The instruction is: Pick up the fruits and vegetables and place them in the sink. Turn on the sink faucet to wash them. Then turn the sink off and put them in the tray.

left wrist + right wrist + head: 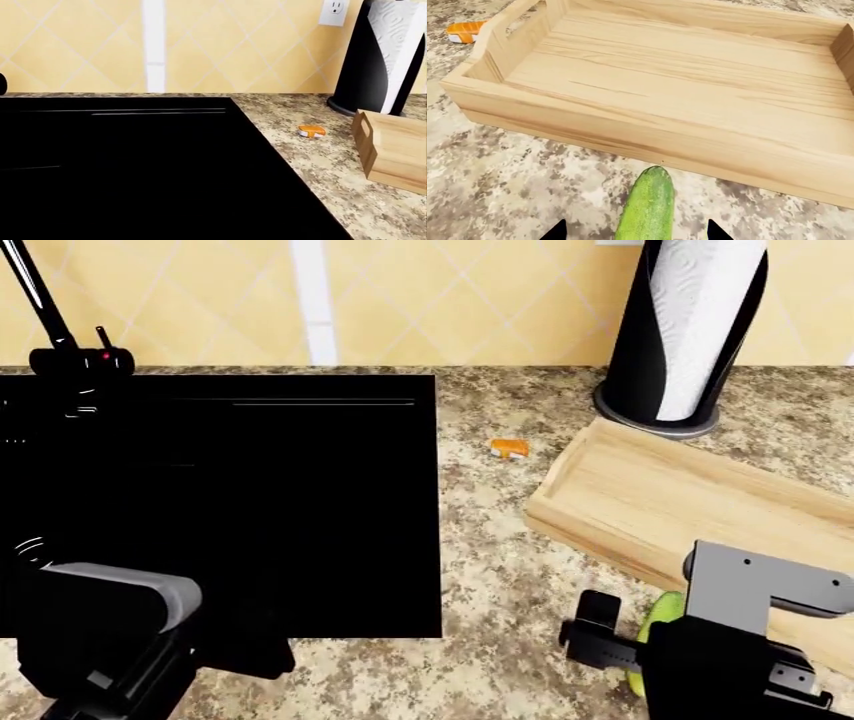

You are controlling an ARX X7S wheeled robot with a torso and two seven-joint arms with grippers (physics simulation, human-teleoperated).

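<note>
My right gripper [635,232] is over the speckled counter [507,570], just outside the near rim of the tray [694,90]. Its two dark fingertips [555,231] stand apart on either side of the cucumber [647,207], with clear gaps between each tip and the green skin, so the gripper is spread open around it and not clamped. The cucumber rests on the counter and is not lifted. Its rounded end points at the tray's long wall and lies just short of it, not touching. In the head view only a small part of the cucumber shows, beside the right arm's black body, near the tray's front edge.

The tray lies at an angle on the counter, right of the sink [227,500], and nothing rests on its wooden floor in the right wrist view. A small orange object [509,448] lies on the counter between the sink and the tray's far corner. A paper towel holder [683,330] stands behind the tray against the yellow tiled wall.

The sink faucet [78,355] stands at the sink's back left corner, its small lever with the red dot upright.

My left gripper's state I cannot tell: its wrist view shows only the black basin, the counter and a tray corner, and the head view shows only the arm's grey and black housing over the sink's near edge.
</note>
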